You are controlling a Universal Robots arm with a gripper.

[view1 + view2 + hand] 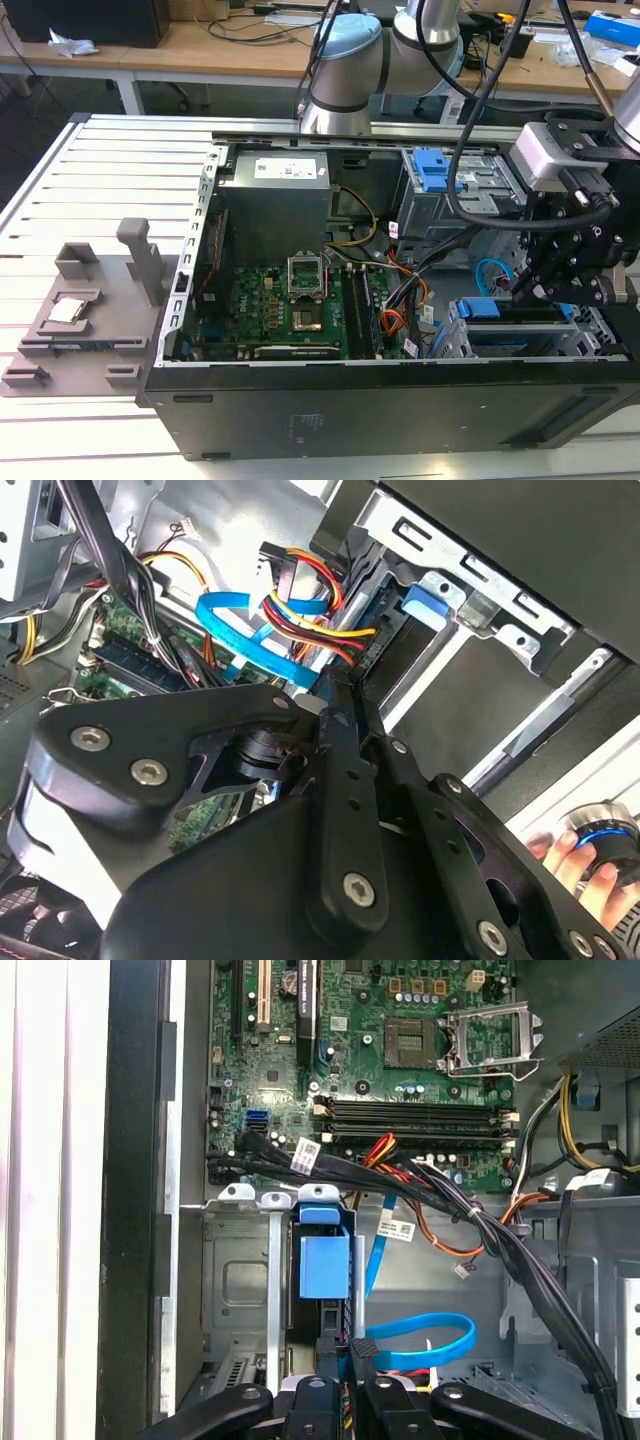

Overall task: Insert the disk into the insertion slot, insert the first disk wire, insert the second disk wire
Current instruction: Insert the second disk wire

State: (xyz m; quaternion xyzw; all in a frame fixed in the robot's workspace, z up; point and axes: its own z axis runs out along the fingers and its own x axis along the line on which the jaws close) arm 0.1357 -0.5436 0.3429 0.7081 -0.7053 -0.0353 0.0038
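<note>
Exterior view: my arm reaches over the open computer case (330, 400) from the far side, and the black gripper (545, 285) hangs low at the exterior view's right end of the chassis, directly above the drive bays.

The insertion slot (590, 340), a silver sheet-metal cage, sits at the near corner on that side. The disk's bright blue frame (478, 308) shows at its mouth, so I read the disk as seated in the cage. Further back stands the grey cage with a blue latch (440, 170).

First wrist view: the gripper fingers (362, 1360) stand close together, nearly closed, with their tips over a loop of the second disk wire (440, 1345), the flat light blue cable. I cannot tell whether they actually pinch it. The blue frame (324, 1260) lies just beyond the tips, inside the silver cage (235, 1290).

Second wrist view: the light blue cable (245, 640) runs beside the first disk wire (310, 615), a red, orange and yellow bundle whose dark plug (275, 565) hangs free, plugged into nothing. A person's hand (575, 865) rests on a knob at the frame's edge.
</note>
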